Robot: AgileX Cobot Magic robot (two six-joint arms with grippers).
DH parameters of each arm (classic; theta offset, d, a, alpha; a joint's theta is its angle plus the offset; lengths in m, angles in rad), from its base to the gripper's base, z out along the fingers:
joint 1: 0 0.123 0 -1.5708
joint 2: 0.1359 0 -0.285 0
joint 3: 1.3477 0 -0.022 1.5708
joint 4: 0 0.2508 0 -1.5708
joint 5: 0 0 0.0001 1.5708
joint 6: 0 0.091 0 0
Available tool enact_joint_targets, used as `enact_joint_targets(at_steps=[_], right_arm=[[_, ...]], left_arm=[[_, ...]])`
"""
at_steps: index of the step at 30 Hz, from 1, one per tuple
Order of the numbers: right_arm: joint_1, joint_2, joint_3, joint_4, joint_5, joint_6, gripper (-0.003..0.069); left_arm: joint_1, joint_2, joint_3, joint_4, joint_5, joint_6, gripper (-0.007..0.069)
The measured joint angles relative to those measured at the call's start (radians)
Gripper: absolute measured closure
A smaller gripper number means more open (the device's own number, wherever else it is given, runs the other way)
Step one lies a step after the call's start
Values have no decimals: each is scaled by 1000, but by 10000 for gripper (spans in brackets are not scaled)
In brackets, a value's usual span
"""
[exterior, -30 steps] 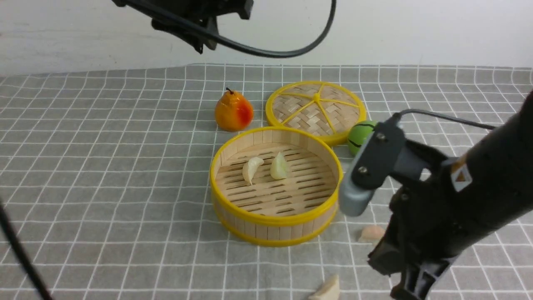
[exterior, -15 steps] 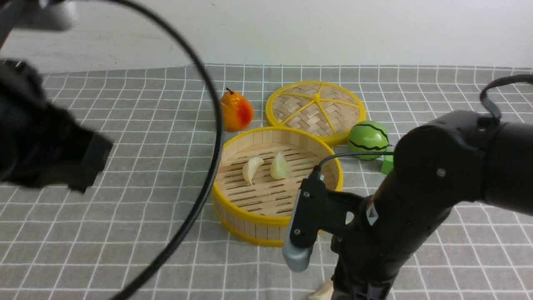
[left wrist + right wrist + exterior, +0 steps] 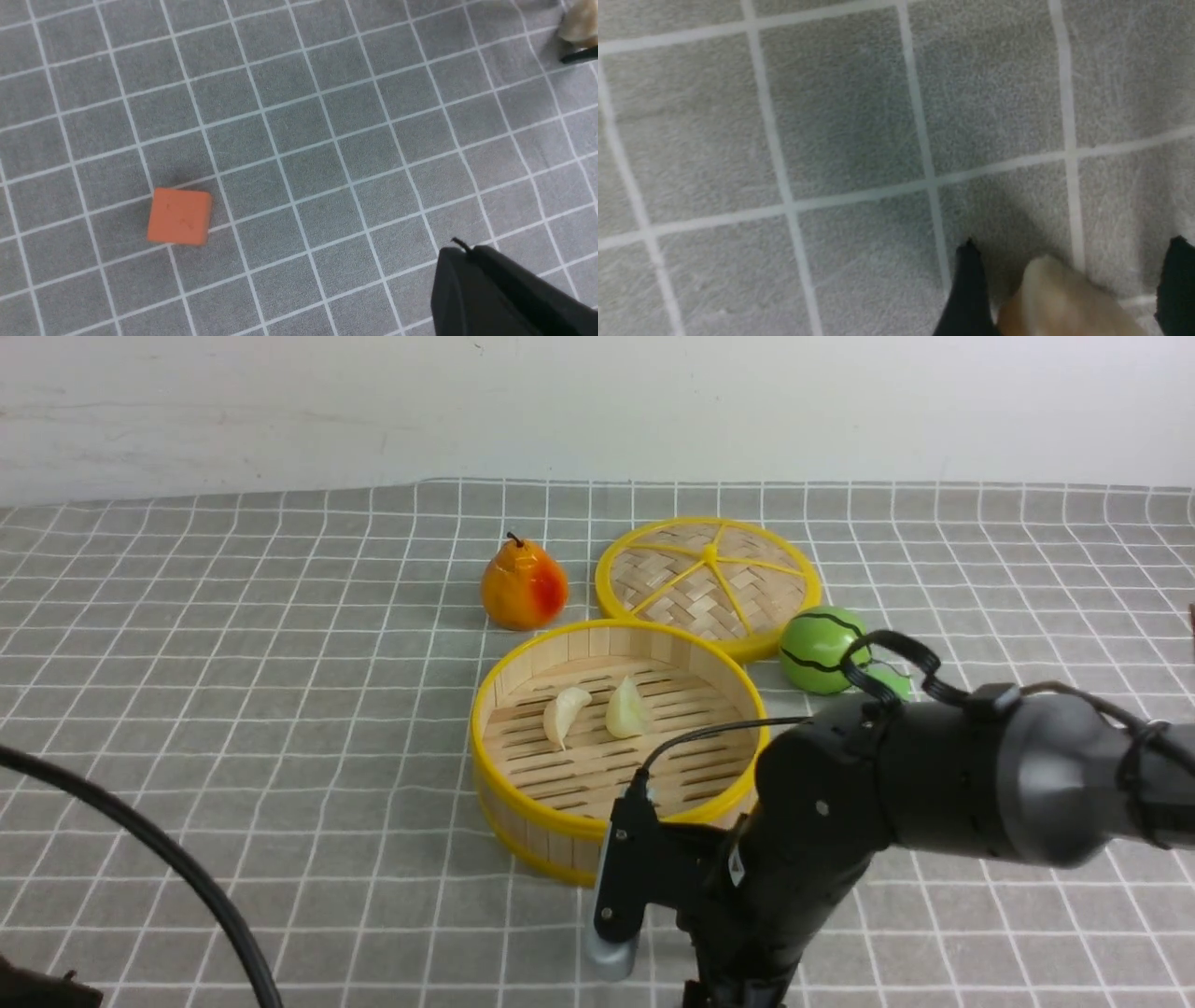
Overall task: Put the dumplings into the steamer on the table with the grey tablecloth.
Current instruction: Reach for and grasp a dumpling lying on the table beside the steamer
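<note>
Front view, steamer: the steamer [image 3: 480, 733] holds two dumplings [image 3: 565, 712]. The right arm [image 3: 840, 812] bends down at its 5 o'clock, with the claw at the bottom edge of the frame.
Left wrist view, left gripper [image 3: 490, 289]: pressed together and empty, over the grey tablecloth [image 3: 327, 140] near an orange cube [image 3: 179, 216].
Right wrist view, right gripper [image 3: 1073, 242]: fingers spread wide, straddling a loose dumpling [image 3: 1052, 298] that is not clamped. Its long axis is cut off, so I cannot tell how it lies.
Nearer arm: the right, likely; the carry runs toward 11 o'clock.
</note>
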Motion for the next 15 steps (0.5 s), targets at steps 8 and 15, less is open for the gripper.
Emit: enact_joint_targets(at_steps=[8,15], right_arm=[[8,11,-12,-20,32,42,431],[9,-15,-12,-48,46,98,473]], left_arm=[[0,0,18,-26,-16,0,638],[0,0,18,-30,-22,0,638]])
